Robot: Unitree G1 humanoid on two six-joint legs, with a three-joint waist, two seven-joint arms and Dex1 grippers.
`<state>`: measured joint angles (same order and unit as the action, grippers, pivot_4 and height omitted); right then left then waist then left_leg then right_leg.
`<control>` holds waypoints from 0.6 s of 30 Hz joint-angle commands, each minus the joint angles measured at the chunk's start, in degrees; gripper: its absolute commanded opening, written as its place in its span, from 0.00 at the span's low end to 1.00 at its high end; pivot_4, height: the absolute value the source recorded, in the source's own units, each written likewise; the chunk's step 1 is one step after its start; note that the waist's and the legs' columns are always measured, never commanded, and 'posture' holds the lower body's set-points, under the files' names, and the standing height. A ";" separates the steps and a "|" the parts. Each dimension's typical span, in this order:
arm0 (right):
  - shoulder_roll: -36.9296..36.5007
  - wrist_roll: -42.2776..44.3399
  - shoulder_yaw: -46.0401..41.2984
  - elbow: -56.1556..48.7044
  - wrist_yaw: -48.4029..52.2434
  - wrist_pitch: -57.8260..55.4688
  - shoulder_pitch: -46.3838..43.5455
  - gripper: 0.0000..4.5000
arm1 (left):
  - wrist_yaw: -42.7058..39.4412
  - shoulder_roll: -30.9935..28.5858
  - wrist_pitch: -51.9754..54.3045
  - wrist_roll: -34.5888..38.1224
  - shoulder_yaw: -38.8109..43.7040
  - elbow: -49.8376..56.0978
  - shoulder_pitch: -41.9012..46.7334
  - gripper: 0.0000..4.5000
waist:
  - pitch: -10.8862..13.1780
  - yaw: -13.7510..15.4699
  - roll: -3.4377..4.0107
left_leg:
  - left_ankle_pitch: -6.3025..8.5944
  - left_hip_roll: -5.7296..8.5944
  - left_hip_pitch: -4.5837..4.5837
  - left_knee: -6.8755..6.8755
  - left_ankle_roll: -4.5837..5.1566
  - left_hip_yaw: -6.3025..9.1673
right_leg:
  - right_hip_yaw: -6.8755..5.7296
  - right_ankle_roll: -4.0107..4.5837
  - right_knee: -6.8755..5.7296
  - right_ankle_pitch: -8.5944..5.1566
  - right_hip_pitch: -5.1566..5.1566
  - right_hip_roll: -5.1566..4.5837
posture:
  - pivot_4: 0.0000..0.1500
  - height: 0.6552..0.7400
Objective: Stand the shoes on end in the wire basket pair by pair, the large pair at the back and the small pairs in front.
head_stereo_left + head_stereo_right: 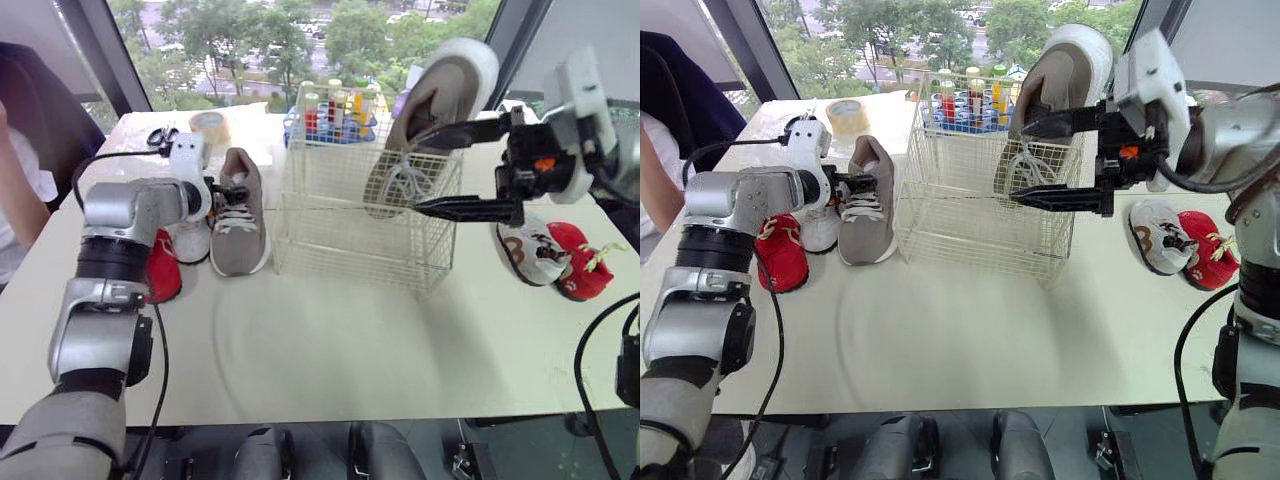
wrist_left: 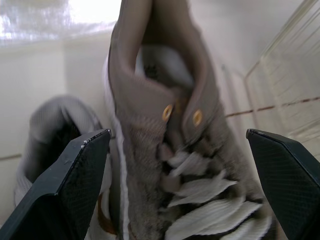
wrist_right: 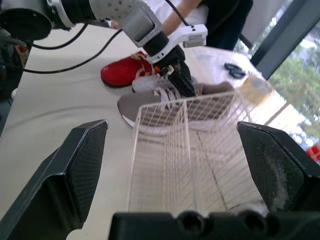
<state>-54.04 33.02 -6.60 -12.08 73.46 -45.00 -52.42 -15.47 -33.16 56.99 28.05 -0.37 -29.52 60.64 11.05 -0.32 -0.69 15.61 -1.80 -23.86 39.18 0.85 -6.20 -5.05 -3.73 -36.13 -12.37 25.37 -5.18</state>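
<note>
A large taupe shoe [image 1: 440,100] stands on end, sole outward, at the back right of the wire basket [image 1: 340,235]. My right gripper [image 1: 414,175] is open just in front of that shoe, over the basket's right side, with nothing between its fingers. The other taupe shoe [image 1: 238,215] lies flat on the table left of the basket. My left gripper [image 1: 222,190] is open, one finger on each side of this shoe's laces and collar [image 2: 165,115]. A small white shoe [image 1: 190,240] and a small red shoe [image 1: 163,268] lie at the left. A patterned white shoe [image 1: 530,250] and a red shoe [image 1: 583,262] lie at the right.
A blue crate of coloured bottles [image 1: 335,115] stands right behind the basket. A tape roll [image 1: 208,123] and scissors [image 1: 160,135] lie at the back left. A person [image 1: 20,170] sits at the table's left edge.
</note>
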 commanded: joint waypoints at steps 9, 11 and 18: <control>-1.92 3.24 -2.21 -3.67 -5.51 -1.44 1.23 1.00 | -5.77 5.74 -7.31 -7.35 2.05 -14.84 5.05 0.61 | -0.01 1.01 -0.01 | 0.00 0.00 0.01 0.03 0.01 -0.01 | 0.00 0.00 -0.02 0.00 0.00 0.00 | 1.00 1.00; -2.36 3.34 -2.43 -3.95 -6.46 -1.96 2.04 1.00 | -6.11 5.91 -7.97 -8.02 2.89 -16.29 5.57 0.39 | -0.02 1.22 -0.04 | 0.00 0.00 0.00 0.04 0.01 0.01 | -0.02 0.00 -0.02 0.00 -0.01 0.00 | 1.00 1.00; -2.15 3.91 -4.74 -5.22 -11.52 -3.07 5.99 1.00 | -5.33 4.79 -10.34 -8.41 7.16 -12.67 7.61 0.10 | 0.00 1.10 -0.11 | 0.07 0.04 -0.06 0.08 0.13 0.01 | -0.03 0.00 -0.01 0.00 0.00 -0.08 | 1.00 1.00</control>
<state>-55.38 35.88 -8.46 -15.40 63.13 -48.00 -46.46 -20.98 -27.45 49.03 19.62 4.24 -46.45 65.40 11.05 0.78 -0.81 15.67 -1.77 -23.95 39.26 0.96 -6.19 -5.09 -3.73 -36.14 -12.36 25.40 -5.26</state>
